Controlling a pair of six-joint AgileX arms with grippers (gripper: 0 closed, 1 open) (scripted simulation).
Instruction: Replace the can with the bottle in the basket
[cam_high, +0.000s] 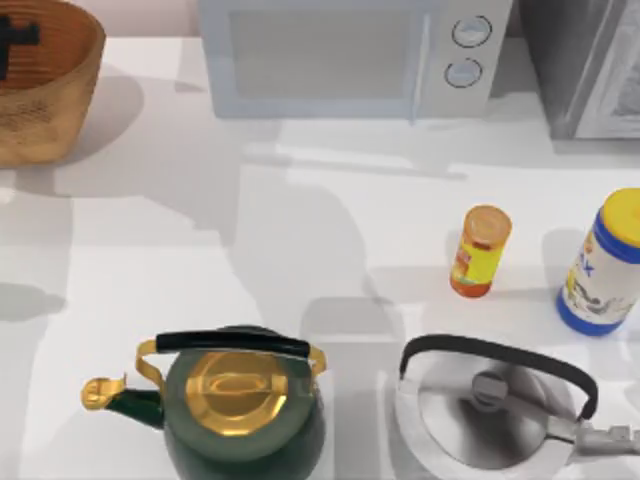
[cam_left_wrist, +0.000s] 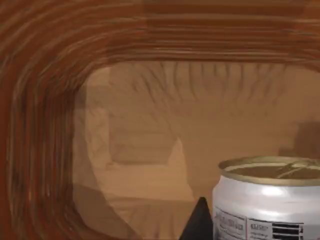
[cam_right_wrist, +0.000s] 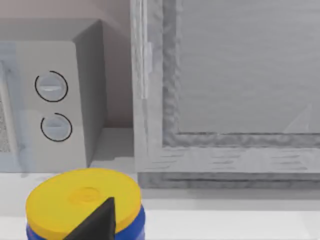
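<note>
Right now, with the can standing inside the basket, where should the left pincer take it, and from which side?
Probably by the upper side wall, just under the gold rim, coming down from above. The can stands upright inside the basket, whose high ribbed wall seems to block a level approach. The left pincer's finger is already beside it.

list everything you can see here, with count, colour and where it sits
basket: 1, tan woven outside, orange-brown inside, table's far left corner
can: 1, silver-white with dull gold top, inside the basket
bottle: 1, orange with orange lid, right of table centre
container: 1, white and blue with yellow lid, right edge
green kettle: 1, dark green with gold lid and spout, black grip, near edge left of centre
silver kettle: 1, silver with black handle, near edge at right
microwave: 1, pale grey, far edge centre
left gripper: 1, black, inside the basket
right gripper: 1, black, on the container's near side
</note>
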